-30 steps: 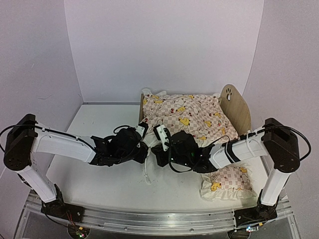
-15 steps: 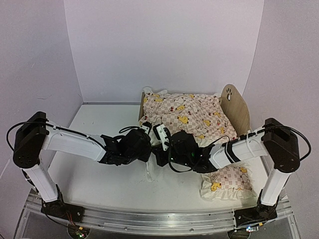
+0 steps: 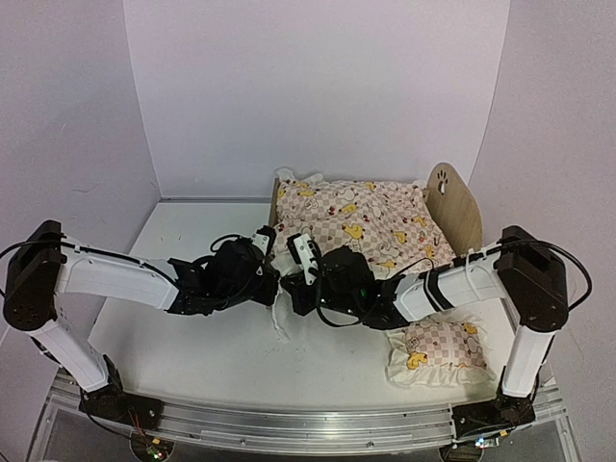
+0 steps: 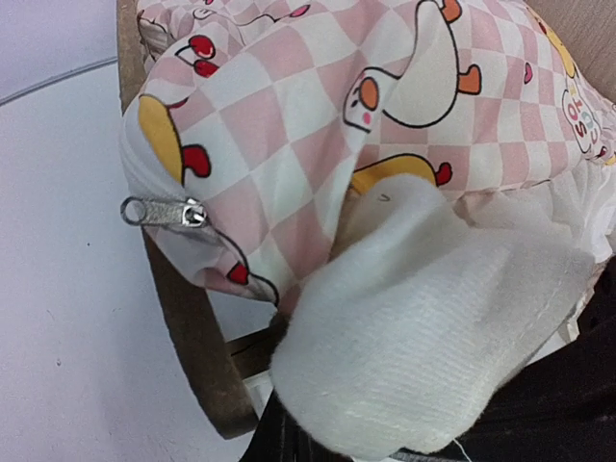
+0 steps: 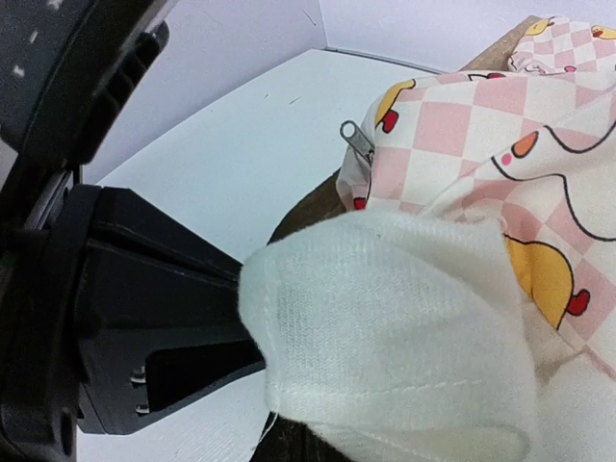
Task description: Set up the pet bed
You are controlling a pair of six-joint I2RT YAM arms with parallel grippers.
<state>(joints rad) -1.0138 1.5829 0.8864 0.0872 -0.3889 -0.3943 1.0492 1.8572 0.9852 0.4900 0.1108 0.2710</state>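
Bench [image 3: 192,231] is left free at nine o'clock of the pet bed [image 3: 457,207]. Its footboard is crowded by the left end effector [image 3: 272,285] and right end effector [image 3: 292,292]; five o'clock is blocked by the pillow [image 3: 438,351].

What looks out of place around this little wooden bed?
The small frilled pink-checked pillow lies on the white table, off the light-wood pet bed. The matching quilt sits rumpled, one white corner dangling off the bed's end.

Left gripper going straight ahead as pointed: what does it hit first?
The right gripper, just across the held white cloth; the pet bed footboard sits lower, probably off that line.
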